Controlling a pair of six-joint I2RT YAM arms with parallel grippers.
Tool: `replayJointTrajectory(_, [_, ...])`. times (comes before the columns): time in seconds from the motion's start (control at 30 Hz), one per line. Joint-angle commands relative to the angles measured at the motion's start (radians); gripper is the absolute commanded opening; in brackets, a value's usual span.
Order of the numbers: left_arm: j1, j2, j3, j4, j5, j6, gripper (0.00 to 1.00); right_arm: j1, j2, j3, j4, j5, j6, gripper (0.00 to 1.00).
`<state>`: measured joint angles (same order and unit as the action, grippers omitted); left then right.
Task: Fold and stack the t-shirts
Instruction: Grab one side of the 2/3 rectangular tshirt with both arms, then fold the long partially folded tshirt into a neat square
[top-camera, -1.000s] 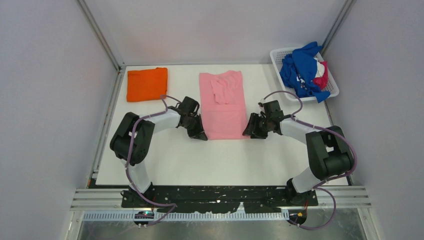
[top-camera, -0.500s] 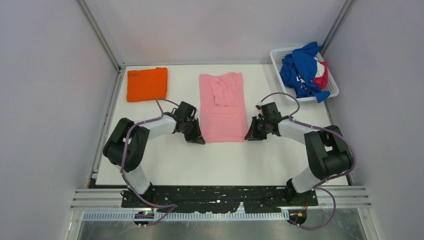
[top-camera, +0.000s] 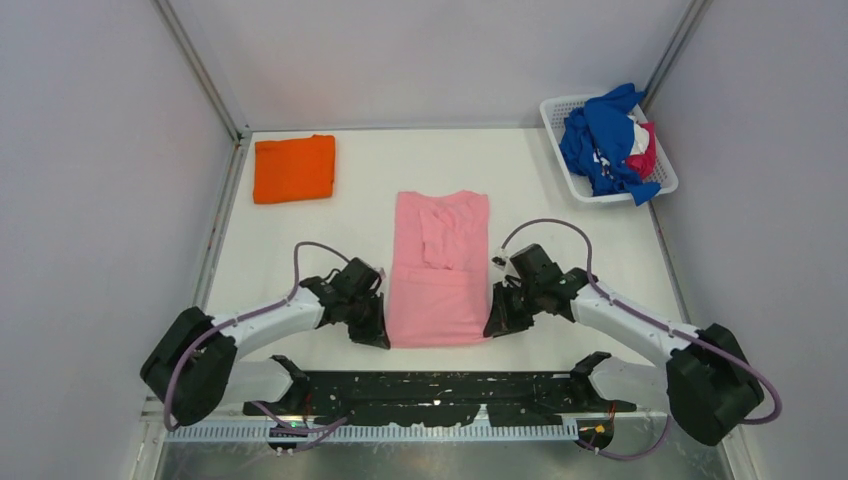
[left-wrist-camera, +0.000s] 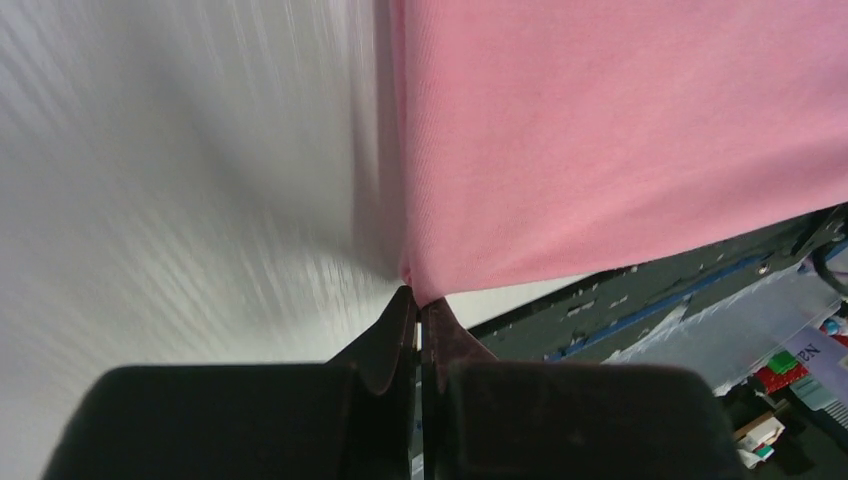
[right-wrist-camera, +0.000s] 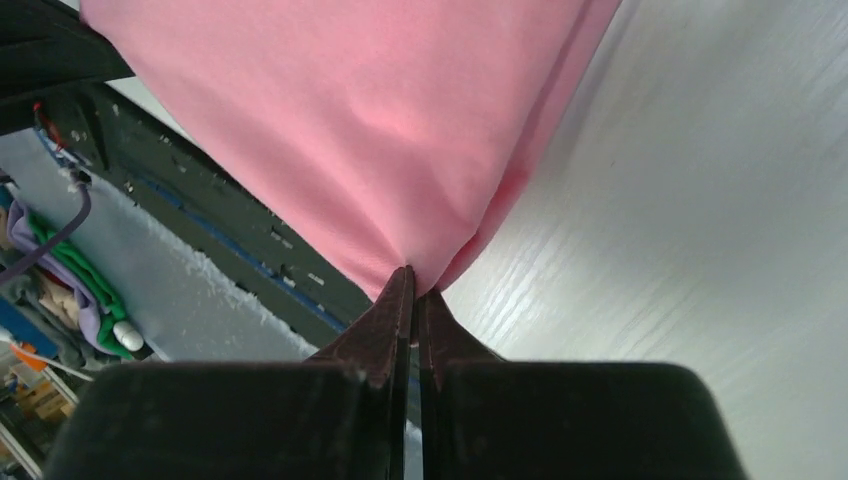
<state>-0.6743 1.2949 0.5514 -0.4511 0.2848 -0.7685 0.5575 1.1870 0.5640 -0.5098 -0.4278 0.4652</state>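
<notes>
Pink t-shirt first: its hem sits at the near edge of the table, just in front of the arm bases, and both lower corners are pinched. The left pincer is clamped tight on the near left corner and the right pincer on the near right corner, with the cloth drawn taut between them. The garment runs away from the arms as a long narrow strip, sleeves and sides turned in over its middle, so the step in hand looks like the end-to-end fold. Next, I judge, both arms must lift the hem together and carry it toward the collar at an even pace, keeping the edges square, and release only once the layers lie flat. Farther off, at the far left, an orange t-shirt lies folded, the likely base of the stack. In the far right corner a white slatted basket holds a crumpled blue t-shirt, a magenta t-shirt and a bit of what looks like a white t-shirt.
</notes>
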Motion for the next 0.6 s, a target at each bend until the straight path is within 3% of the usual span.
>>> replayJointTrajectory(0.0, [-0.050, -0.174, -0.009, -0.151, -0.042, -0.047, 0.00, 0.031, -0.144, -0.026, -0.127, -0.034, 0.069, 0.05])
replayJointTrajectory(0.23, [-0.056, -0.287, 0.110, -0.177, -0.049, 0.008, 0.00, 0.027, -0.201, 0.065, -0.109, 0.030, 0.074, 0.05])
replayJointTrajectory(0.57, [0.045, -0.123, 0.335, -0.167, -0.105, 0.108, 0.00, -0.091, -0.079, 0.269, -0.047, -0.017, -0.002, 0.05])
